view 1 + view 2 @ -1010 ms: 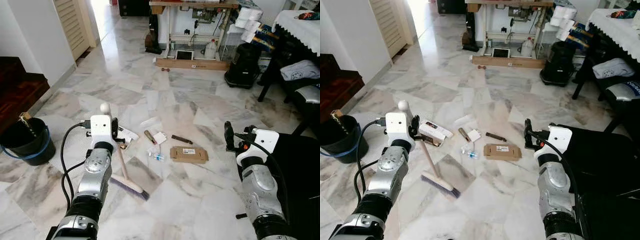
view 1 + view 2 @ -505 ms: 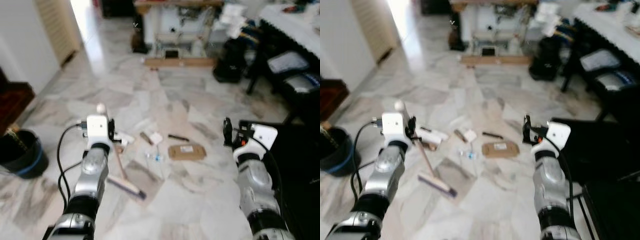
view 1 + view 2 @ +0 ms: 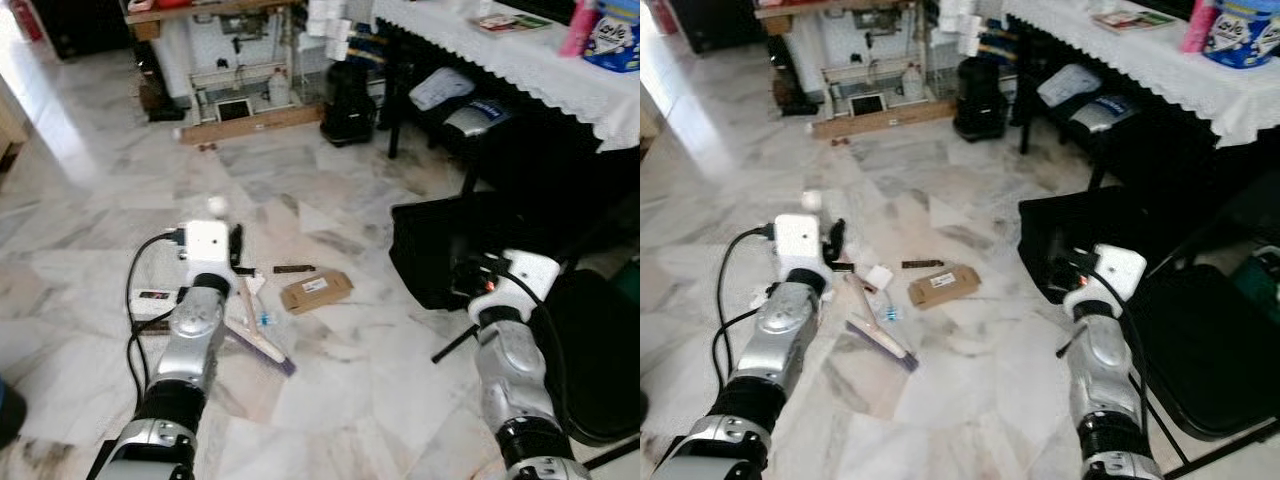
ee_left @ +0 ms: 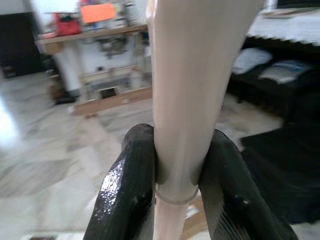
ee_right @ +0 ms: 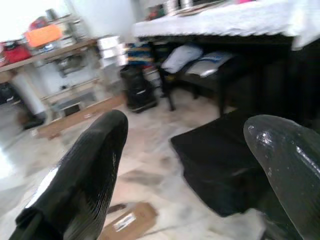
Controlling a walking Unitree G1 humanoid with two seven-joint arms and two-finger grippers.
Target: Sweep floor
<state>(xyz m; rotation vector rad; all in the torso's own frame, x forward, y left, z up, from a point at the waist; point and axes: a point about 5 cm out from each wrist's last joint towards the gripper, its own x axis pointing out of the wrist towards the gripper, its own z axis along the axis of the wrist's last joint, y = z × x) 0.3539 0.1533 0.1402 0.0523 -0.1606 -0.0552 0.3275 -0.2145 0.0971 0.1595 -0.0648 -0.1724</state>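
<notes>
My left gripper (image 3: 238, 264) is shut on the pale wooden handle of a broom (image 3: 247, 308), whose bristle head (image 3: 260, 346) rests on the marble floor. In the left wrist view both black fingers (image 4: 129, 190) clamp the broom handle (image 4: 192, 75). Litter lies just beyond the head: a flat cardboard box (image 3: 316, 291), a dark stick (image 3: 294, 269), a small plastic bottle (image 3: 263, 320) and a white scrap (image 3: 878, 276). My right gripper (image 5: 185, 165) is open with nothing in it, held out over the floor to the right, near a black bag.
The black bag (image 3: 440, 245) lies on the floor right of the litter. A table with a white lace cloth (image 3: 520, 50) stands at the back right with chairs under it. A black seat (image 3: 600, 340) is close at my right. A workbench (image 3: 215, 40) and a black bin (image 3: 345, 90) stand farther back.
The whole view has swung to the right: the bucket and stairs have left the picture, and the table and black bag have moved further in. Both arms keep their pose, broom still held.
</notes>
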